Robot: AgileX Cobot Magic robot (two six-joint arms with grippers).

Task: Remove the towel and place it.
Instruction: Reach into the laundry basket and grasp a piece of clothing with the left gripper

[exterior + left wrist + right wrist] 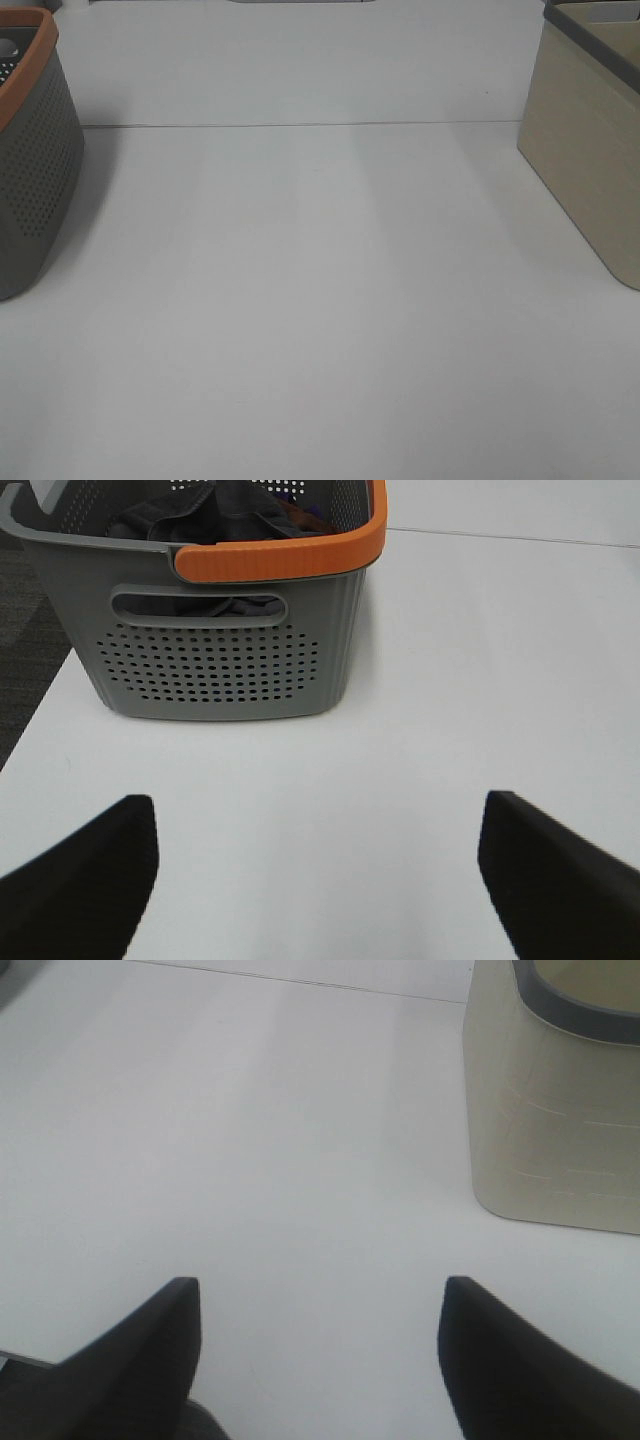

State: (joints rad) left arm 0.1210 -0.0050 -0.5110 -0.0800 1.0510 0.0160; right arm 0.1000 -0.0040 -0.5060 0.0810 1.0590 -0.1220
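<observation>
A dark charcoal towel [205, 518] lies crumpled inside a grey perforated basket [215, 665] with an orange rim, seen in the left wrist view. The same basket [35, 170] stands at the left edge of the exterior high view, where the towel does not show. My left gripper [315, 865] is open and empty over the white table, a short way in front of the basket. My right gripper [320, 1350] is open and empty over the table, near a beige bin [560, 1110]. Neither gripper shows in the exterior high view.
The beige bin [590, 150] with a dark grey rim stands at the right edge of the white table [320, 300]. A seam line crosses the table at the back. Something purple and orange shows in the basket behind the towel.
</observation>
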